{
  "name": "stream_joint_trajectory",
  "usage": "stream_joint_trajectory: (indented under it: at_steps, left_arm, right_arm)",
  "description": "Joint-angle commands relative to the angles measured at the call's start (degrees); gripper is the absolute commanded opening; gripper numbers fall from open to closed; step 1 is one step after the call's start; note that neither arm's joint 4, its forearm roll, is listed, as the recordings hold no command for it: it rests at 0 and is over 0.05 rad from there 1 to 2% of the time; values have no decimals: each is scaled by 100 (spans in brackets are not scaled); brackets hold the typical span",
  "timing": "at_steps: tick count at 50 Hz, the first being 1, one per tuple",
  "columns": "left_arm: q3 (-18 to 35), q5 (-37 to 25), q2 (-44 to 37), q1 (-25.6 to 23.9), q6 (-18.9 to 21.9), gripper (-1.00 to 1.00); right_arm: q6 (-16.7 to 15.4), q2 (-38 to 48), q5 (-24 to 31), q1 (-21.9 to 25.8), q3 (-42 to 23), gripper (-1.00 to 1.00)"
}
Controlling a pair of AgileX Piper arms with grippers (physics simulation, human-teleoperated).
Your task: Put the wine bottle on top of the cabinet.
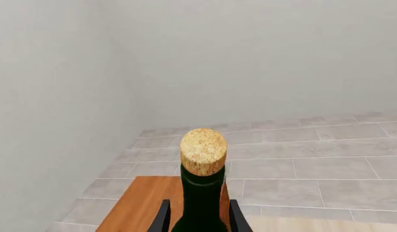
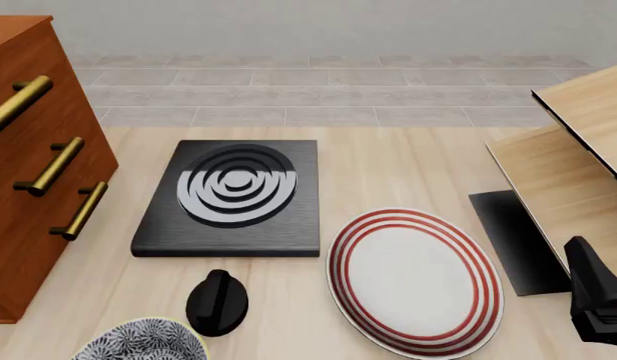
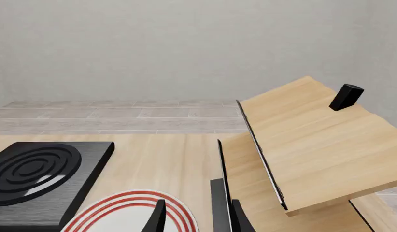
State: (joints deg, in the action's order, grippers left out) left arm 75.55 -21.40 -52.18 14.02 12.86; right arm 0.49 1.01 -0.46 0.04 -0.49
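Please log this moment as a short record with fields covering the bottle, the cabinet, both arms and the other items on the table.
wine bottle: between the left gripper fingers, cork up; not in front view
cabinet: at table's left, three brass handles; top mostly out of frame
right gripper: empty, fingers apart, to the right of the striped plate
other items: black burner plate, black knob, patterned bowl, light-wood structure
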Motion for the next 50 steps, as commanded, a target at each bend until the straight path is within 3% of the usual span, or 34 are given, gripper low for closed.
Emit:
stream_joint_trajectory:
  at_steps: [1, 6, 18, 29, 50]
  left_arm:
    - [-31, 167, -53, 226, 90, -100]
    - [-72, 295, -91, 279, -97, -100]
    - [-143, 566, -277, 371, -122, -100]
    - [276, 628, -714, 362, -436, -100]
    - [341, 924, -1083, 574, -447, -100]
  right_arm:
    - [-2, 0, 0, -1, 0, 100]
    - [1, 1, -1, 1, 0, 100]
    - [0, -2, 1, -1, 0, 100]
    - [0, 1, 0, 0, 0, 100]
    - [0, 1, 0, 0, 0, 100]
